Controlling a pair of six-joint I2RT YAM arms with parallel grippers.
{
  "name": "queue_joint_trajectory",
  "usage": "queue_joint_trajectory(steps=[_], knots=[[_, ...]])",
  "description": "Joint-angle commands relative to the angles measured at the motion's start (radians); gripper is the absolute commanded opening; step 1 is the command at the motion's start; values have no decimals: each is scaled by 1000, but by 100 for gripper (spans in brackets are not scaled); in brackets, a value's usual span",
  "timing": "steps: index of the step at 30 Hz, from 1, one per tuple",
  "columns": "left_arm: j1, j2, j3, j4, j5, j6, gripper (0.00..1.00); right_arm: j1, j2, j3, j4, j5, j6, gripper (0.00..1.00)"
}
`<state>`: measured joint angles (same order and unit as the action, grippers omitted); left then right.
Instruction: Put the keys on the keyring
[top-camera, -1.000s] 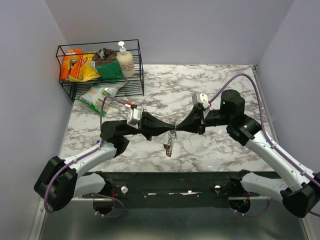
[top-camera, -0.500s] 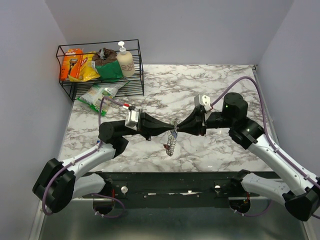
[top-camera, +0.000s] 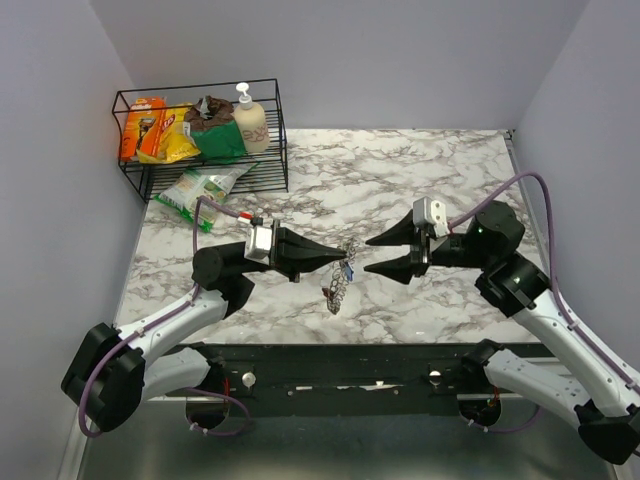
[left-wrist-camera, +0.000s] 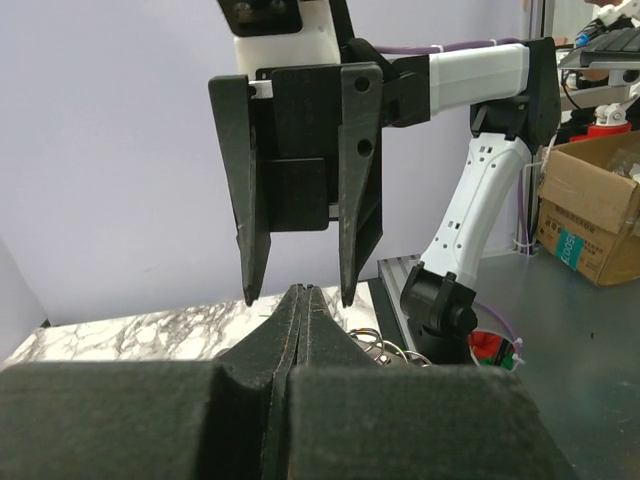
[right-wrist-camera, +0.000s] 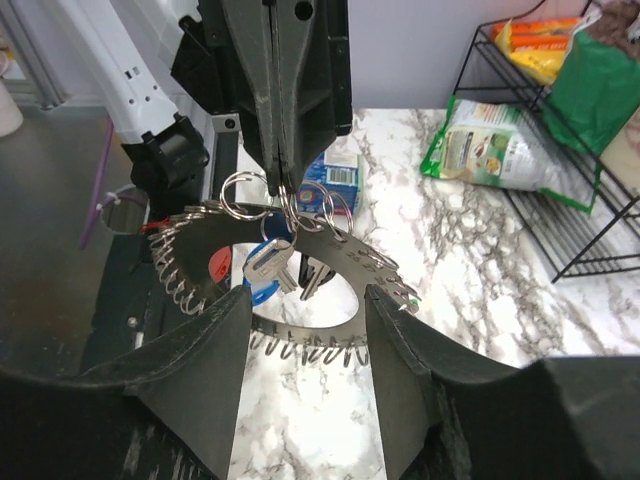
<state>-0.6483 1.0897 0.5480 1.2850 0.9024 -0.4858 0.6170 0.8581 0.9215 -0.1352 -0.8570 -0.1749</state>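
The keyring (top-camera: 339, 283) is clamped at its top by the left claw (top-camera: 343, 262), centre frame; the right claw (top-camera: 367, 256), released, is set just rightward, facing it.

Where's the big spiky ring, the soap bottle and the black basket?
keyring (right-wrist-camera: 345, 250), right wrist view, on its toothed band.
soap bottle (top-camera: 250, 122), top view, on its body.
wire basket (top-camera: 180, 89), top view, on its back rim.

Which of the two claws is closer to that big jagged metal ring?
Left. The left gripper is shut on the keyring at its top edge, holding it up. The right gripper hangs open just beside it, not touching.
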Motion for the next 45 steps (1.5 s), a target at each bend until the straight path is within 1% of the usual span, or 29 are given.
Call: queue_joint_trajectory(steps=[1, 7, 12, 14, 20, 22, 26, 31, 33, 34, 36, 37, 38, 40, 45], knots=[[-2, -22, 7, 27, -20, 26, 0, 4, -22, -30, 100, 1, 43, 60], [-4, -13, 9, 48, -17, 9, 0, 4, -1, -64, 255, -59, 132, 60], [-2, -11, 9, 51, -17, 6, 0, 4, 32, -58, 319, -124, 172, 56], [-4, -10, 9, 51, -19, 6, 0, 7, 53, -44, 319, -140, 172, 52], [-4, -10, 12, 54, -17, 1, 0, 18, 85, -32, 335, -165, 204, 44], [-4, -7, 13, 54, -16, 1, 0, 23, 94, -32, 341, -168, 209, 43], [-4, -5, 20, 45, -11, 0, 0, 29, 105, -30, 356, -172, 218, 38], [-2, -4, 23, 43, -8, -2, 0, 35, 119, -24, 367, -174, 226, 36], [-4, -2, 21, 42, -5, 0, 0, 36, 124, -23, 368, -175, 226, 33], [-2, -2, 21, 40, -5, 1, 0, 38, 131, -21, 370, -174, 224, 28], [-2, -1, 23, 40, -5, 0, 0, 39, 136, -18, 364, -171, 224, 20], [-4, -2, 23, 40, -5, -3, 0, 40, 140, -13, 362, -169, 224, 8], [-2, -4, 23, 36, -2, -5, 0, 40, 140, -12, 364, -166, 224, 3], [-4, -2, 21, 30, 1, 1, 0, 43, 140, -18, 370, -155, 230, 1], [-4, -13, 21, -10, 9, 16, 0, 44, 140, -7, 318, -122, 198, 1]])
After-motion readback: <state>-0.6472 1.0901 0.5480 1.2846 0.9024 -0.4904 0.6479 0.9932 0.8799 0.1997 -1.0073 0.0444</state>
